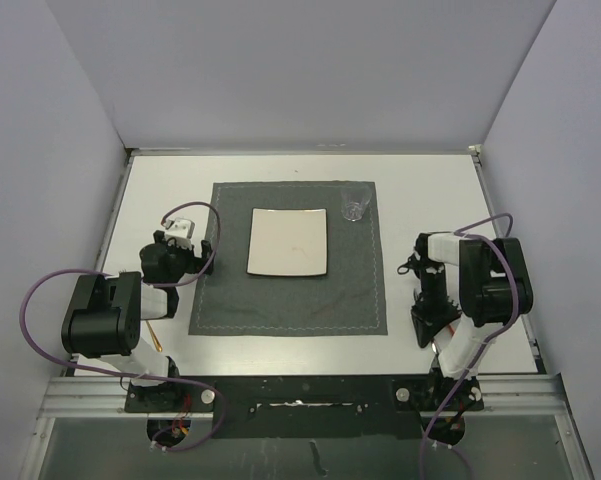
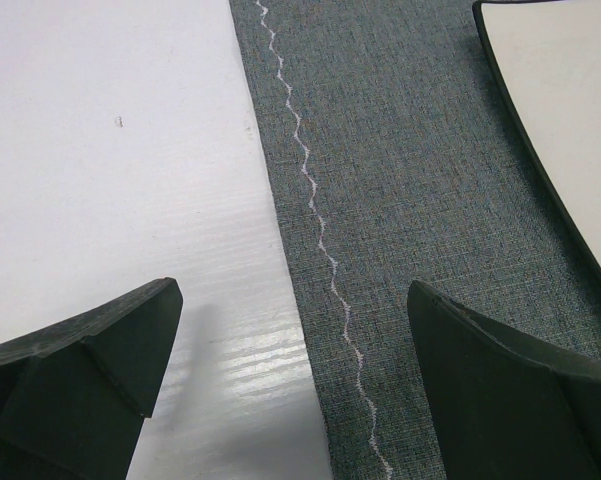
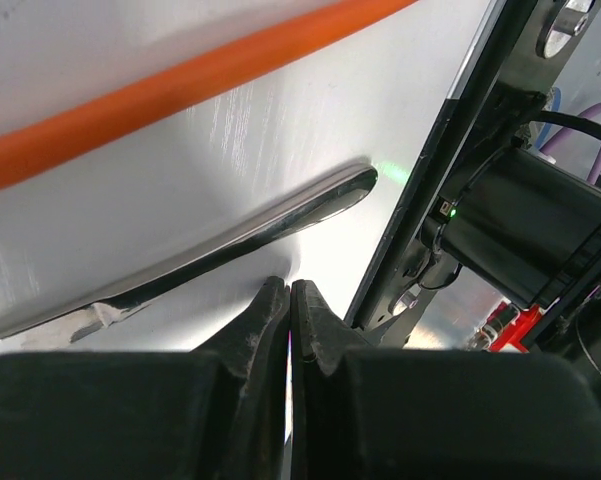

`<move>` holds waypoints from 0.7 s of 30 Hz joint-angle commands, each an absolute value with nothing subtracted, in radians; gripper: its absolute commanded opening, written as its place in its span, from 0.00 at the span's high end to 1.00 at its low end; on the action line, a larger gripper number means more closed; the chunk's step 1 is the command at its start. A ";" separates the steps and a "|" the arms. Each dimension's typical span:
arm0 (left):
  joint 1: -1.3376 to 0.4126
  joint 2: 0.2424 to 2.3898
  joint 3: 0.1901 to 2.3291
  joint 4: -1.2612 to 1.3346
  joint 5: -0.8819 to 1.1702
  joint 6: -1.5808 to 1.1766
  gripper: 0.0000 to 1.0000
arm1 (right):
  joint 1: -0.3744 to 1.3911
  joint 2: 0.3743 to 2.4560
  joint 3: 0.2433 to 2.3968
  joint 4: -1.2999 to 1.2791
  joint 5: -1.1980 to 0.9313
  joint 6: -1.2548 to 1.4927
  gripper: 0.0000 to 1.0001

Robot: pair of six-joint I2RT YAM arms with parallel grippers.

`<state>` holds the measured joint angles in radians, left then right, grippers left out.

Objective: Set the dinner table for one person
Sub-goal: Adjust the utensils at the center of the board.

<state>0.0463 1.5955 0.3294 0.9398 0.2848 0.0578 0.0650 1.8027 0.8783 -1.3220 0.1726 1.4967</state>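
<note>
The table (image 1: pixel 430 190) lies directly beneath both grippers. The left gripper (image 2: pixel 292 300) is released, its jaws spread wide. It is held low where the left edge of the placemat (image 2: pixel 400 180) meets bare tabletop, with one finger seen above the white surface and the other above the cloth. The right gripper (image 3: pixel 290 292) is clenched, its jaws pressed together with nothing seen between them. It is held low over the table's near right part, close to the rail (image 3: pixel 420 210). A utensil (image 3: pixel 260 235) is laid on the table just beside its tips. Whether the utensil is touched cannot be told, and only its handle is shown.

The table is a flat white rectangle, smooth with a faint ribbed sheen, and is edged along the near side by the black metal rail. The placemat is a rectangle of dark grey woven cloth, bordered with pale zigzag stitching. A square, cream-white, dark-edged plate (image 1: pixel 288 243) is set on the placemat, and a small clear glass (image 1: pixel 354 207) stands at its far right corner. The utensil's handle is slim, curved, polished metal. An orange bar (image 3: pixel 180 90), blurred, is seen crossing the table beyond the utensil. A thin orange stick (image 1: pixel 153 335) is laid on the table beside the left arm.

The table is enclosed on three sides by plain pale walls (image 1: pixel 310 70).
</note>
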 commanded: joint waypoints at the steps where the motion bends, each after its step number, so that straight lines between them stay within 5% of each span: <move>1: 0.048 1.604 0.328 1.020 0.292 0.055 0.02 | 0.026 1.768 0.870 -1.305 0.212 1.486 1.00; 21: 0.048 1.603 0.328 1.019 0.292 0.055 0.02 | -0.107 1.830 0.904 -1.223 0.245 1.311 1.00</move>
